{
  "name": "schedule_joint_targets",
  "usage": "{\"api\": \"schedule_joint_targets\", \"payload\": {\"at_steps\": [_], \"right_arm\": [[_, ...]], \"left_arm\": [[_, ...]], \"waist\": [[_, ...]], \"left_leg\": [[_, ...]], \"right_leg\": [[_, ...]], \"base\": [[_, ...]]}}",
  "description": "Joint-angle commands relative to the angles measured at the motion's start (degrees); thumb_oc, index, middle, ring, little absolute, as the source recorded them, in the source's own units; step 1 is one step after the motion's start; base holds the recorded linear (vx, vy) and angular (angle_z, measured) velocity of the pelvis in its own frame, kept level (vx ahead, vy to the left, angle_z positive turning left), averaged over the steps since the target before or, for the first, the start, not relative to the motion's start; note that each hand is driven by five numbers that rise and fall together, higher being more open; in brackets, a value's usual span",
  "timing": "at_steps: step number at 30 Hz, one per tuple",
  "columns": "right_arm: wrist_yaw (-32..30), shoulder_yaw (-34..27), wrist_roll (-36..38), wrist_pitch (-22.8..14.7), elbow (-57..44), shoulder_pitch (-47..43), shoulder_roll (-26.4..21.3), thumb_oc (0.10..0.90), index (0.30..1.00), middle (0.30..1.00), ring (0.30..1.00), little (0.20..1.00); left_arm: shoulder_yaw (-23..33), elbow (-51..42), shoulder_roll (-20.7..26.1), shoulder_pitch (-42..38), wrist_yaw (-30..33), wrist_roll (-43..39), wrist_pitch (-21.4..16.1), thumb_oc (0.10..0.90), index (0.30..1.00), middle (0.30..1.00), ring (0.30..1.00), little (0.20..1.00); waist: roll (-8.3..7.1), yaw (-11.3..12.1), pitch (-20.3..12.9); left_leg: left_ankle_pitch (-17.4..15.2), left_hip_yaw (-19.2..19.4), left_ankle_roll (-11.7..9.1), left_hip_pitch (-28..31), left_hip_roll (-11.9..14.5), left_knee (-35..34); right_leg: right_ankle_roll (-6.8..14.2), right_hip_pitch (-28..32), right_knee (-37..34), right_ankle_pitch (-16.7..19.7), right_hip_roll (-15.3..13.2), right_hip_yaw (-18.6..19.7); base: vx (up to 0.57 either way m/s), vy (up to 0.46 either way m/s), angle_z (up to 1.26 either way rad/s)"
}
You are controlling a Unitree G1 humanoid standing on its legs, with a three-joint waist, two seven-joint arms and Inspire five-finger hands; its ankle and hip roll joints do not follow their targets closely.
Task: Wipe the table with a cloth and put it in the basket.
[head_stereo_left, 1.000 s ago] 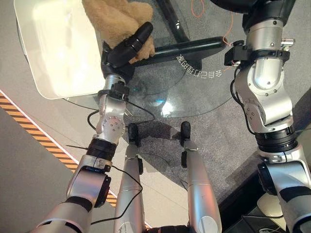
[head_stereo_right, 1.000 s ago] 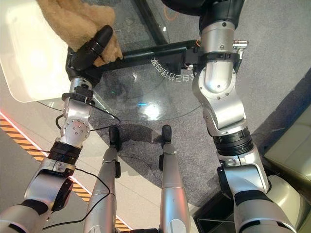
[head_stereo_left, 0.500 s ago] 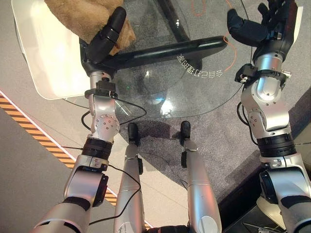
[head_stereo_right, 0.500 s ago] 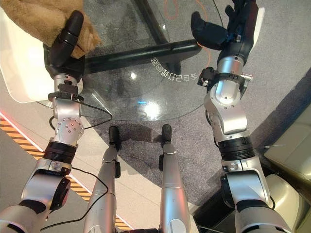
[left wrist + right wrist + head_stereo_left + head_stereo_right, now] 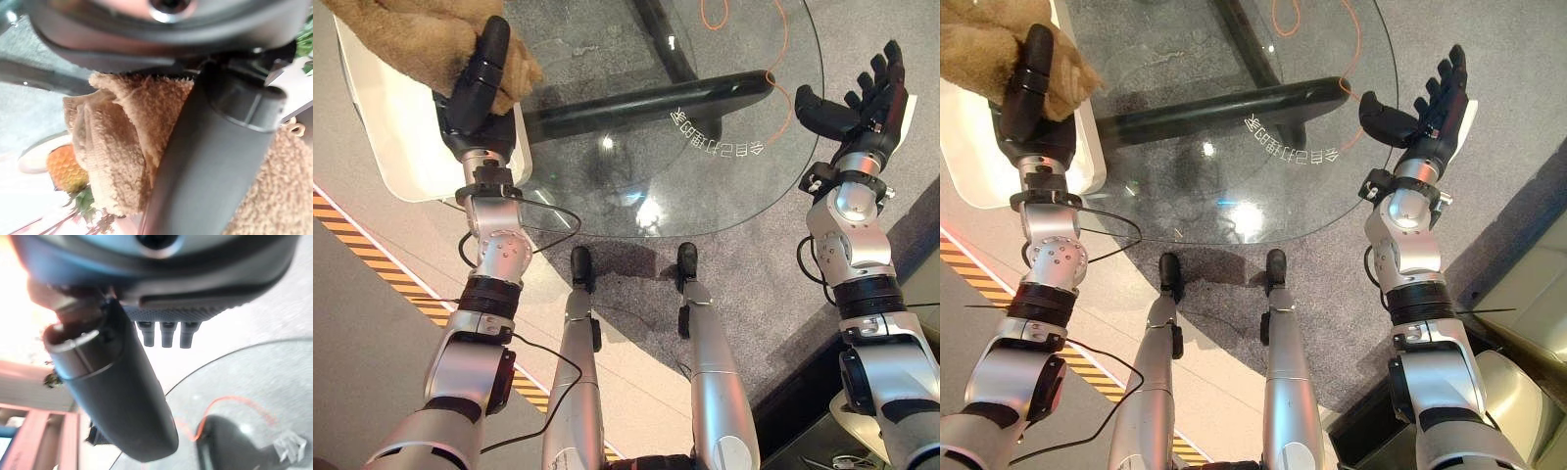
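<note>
Cloth (image 5: 406, 44), tan and fluffy, sits pinched in the left hand (image 5: 475, 88) over the white basket (image 5: 386, 147) on the round glass table (image 5: 705, 127); right hand (image 5: 1425, 103) hovers splayed, empty.

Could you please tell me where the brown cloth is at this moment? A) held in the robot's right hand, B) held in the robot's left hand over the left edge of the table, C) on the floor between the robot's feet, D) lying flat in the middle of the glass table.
B: the left hand has its thumb and fingers curled round the brown cloth by the glass table edge, while the right hand is open with nothing in it.
</note>
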Motion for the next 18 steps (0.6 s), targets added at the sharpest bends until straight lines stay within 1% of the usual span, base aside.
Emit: {"api": "schedule_joint_targets", "payload": {"at_steps": [1,2,4,6,7,9,10,13,15,16,18], "right_arm": [[-1.12,-3.95,2.68,-7.58,1.43,-1.61,-6.64,0.8,0.9,0.9,0.9,0.9],[-0.94,-3.76,3.49,-7.65,2.7,-1.47,-6.78,0.8,0.9,0.9,0.9,0.9],[-0.13,-3.22,4.77,-8.76,5.65,-1.2,-6.91,0.8,0.9,0.9,0.9,0.9],[0.74,-2.59,6.06,-9.08,9.01,-0.36,-7.07,0.8,0.9,0.9,0.9,0.9],[0.95,-2.48,6.31,-9.3,10.18,0.08,-7.01,0.8,0.9,0.9,0.9,0.9],[1.65,-2.02,7.1,-9.5,12.61,1.01,-6.94,0.8,0.9,0.9,0.9,0.9],[1.73,-1.93,7.25,-9.58,13.1,1.17,-6.96,0.8,0.9,0.9,0.9,0.9],[2.95,-1.2,8.89,-10.15,16.86,2.31,-7.02,0.8,0.9,0.9,0.9,0.9],[4.72,-0.82,9.63,-10.36,20.14,2.88,-7.25,0.8,0.9,0.9,0.9,0.9],[4.72,-0.82,9.63,-10.36,20.14,2.88,-7.25,0.8,0.9,0.9,0.9,0.9],[7.23,-1.01,10.86,-10.6,23.9,3.36,-7.62,0.8,0.9,0.9,0.9,0.9]], "left_arm": [[3.62,-2.33,6.86,-8.55,-6.72,1.13,-6.87,0.1,0.3,0.3,0.3,0.2],[3.63,-1.86,7.44,-8.83,-6.26,1.1,-7.24,0.1,0.3,0.3,0.3,0.2],[3.49,-0.78,8.31,-9.25,-6.0,0.58,-7.64,0.1,0.3,0.3,0.3,0.2],[3.57,0.5,9.58,-9.6,-4.71,0.33,-8.27,0.1,0.3,0.3,0.3,0.2],[3.69,0.92,10.03,-9.58,-4.24,0.35,-8.58,0.1,0.3,0.3,0.3,0.2],[3.8,1.92,10.88,-9.46,-3.42,0.64,-8.88,0.1,0.3,0.3,0.3,0.2],[3.84,2.14,11.07,-9.46,-3.23,0.76,-9.01,0.1,0.3,0.3,0.3,0.2],[3.76,3.72,12.38,-9.49,-1.98,1.0,-9.67,0.1,0.3,0.3,0.3,0.2],[3.67,5.2,13.33,-9.84,0.16,2.02,-9.96,0.1,0.3,0.3,0.3,0.2],[3.67,5.2,13.33,-9.84,0.16,2.02,-9.96,0.1,0.3,0.3,0.3,0.2],[3.53,7.24,14.62,-10.41,3.44,3.36,-9.69,0.1,0.3,0.3,0.3,0.2]], "waist": [[-0.36,0.8,-1.49],[-0.29,0.8,-1.49],[-0.19,0.84,-1.49],[-0.02,0.93,-1.49],[0.05,0.96,-1.49],[0.21,0.99,-1.49],[0.23,1.0,-1.49],[0.39,1.03,-1.49],[0.53,1.09,-1.49],[0.53,1.09,-1.49],[0.7,1.15,-1.49]], "left_leg": [[-5.44,4.73,4.16,2.27,-4.24,1.94],[-4.82,4.75,4.2,1.78,-4.26,1.86],[-5.03,4.67,4.15,1.55,-4.26,2.13],[-5.56,4.53,4.05,1.48,-4.27,2.46],[-4.92,4.53,4.05,0.97,-4.29,2.39],[-5.52,4.41,3.98,1.08,-4.3,2.58],[-5.03,4.46,3.99,0.76,-4.3,2.52],[-5.14,4.41,3.91,0.36,-4.27,2.76],[-5.68,4.32,3.87,0.4,-4.25,2.96],[-5.68,4.32,3.87,0.4,-4.25,2.96],[-5.69,4.22,3.85,0.22,-4.27,3.17]], "right_leg": [[-3.17,4.37,-3.42,-1.79,6.15,-2.97],[-3.24,3.9,-3.53,-1.25,6.19,-2.98],[-3.26,3.73,-3.25,-1.57,6.16,-3.04],[-3.29,3.68,-2.86,-2.18,6.12,-3.2],[-3.35,3.24,-3.0,-1.61,6.11,-3.26],[-3.41,3.38,-2.72,-2.37,6.15,-3.37],[-3.47,3.11,-2.86,-1.93,6.15,-3.4],[-3.56,2.85,-2.76,-2.17,6.18,-3.5],[-3.59,2.89,-2.48,-2.79,6.21,-3.64],[-3.59,2.89,-2.48,-2.79,6.21,-3.64],[-3.64,2.8,-2.37,-2.96,6.2,-3.76]], "base": [[0.0,0.0,0.0],[0.0,0.0,0.0],[0.0,0.0,0.0],[0.0,0.0,0.0],[0.0,0.0,0.0],[0.0,0.0,0.0],[0.0,0.0,0.0],[0.0,0.0,0.0],[0.0,0.0,0.0],[0.0,0.0,0.0],[0.0,0.0,0.0]]}}
